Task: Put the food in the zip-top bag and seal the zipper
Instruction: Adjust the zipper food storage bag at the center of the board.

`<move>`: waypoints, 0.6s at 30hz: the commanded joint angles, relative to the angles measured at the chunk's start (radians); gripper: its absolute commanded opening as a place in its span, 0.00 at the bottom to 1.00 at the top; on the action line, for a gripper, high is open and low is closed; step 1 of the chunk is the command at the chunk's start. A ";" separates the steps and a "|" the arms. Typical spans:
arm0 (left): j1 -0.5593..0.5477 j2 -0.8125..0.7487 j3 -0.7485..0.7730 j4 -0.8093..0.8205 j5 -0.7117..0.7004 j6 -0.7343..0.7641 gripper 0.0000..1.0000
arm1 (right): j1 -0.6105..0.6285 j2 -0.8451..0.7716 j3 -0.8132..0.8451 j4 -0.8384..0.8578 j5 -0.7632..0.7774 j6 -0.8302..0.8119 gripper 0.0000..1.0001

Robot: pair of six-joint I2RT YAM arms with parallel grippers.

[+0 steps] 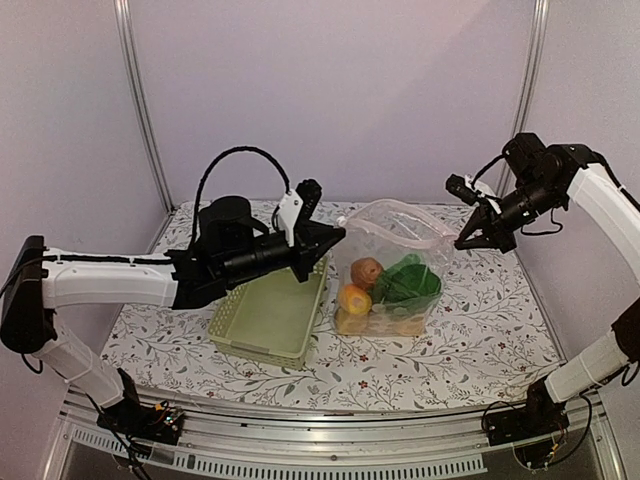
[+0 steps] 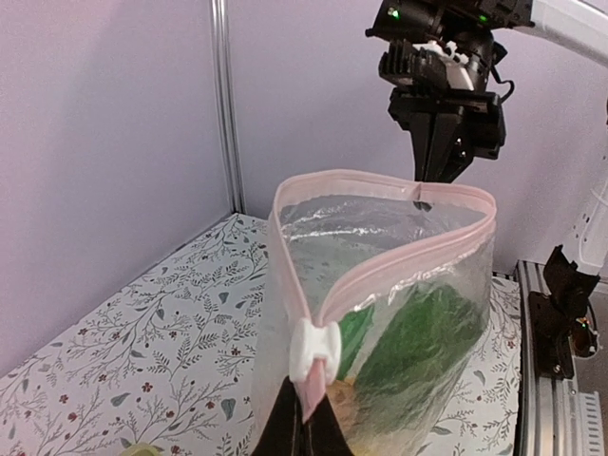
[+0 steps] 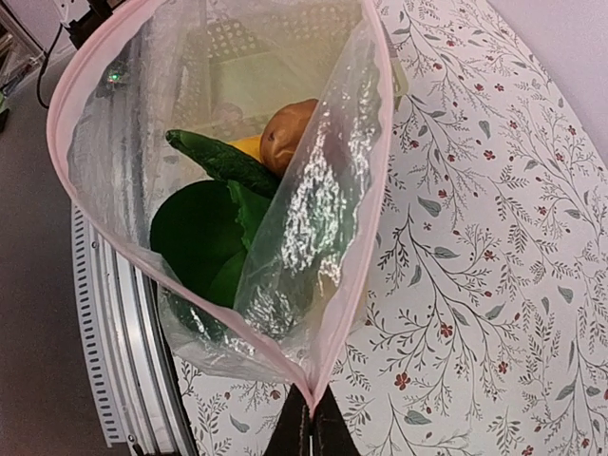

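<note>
Left hand reaches in roughly level from 9 o'clock over the pale green basket, pinched narrow on the zipper just below its white slider. Zip-top bag stands mid-surface, mouth open, food inside. Right hand angles down from 2 o'clock, clamped on the strip's far end. Judgement: the two-end hold keeps the mouth upright for the slider run; seal not yet made.

left arm stretched forward, left gripper pinched closed, right arm raised (elbow bent), right gripper pinched closed
</note>
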 commanded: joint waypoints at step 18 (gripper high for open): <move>0.027 -0.021 0.063 -0.071 -0.008 0.036 0.00 | -0.042 0.014 0.188 -0.070 0.177 -0.080 0.17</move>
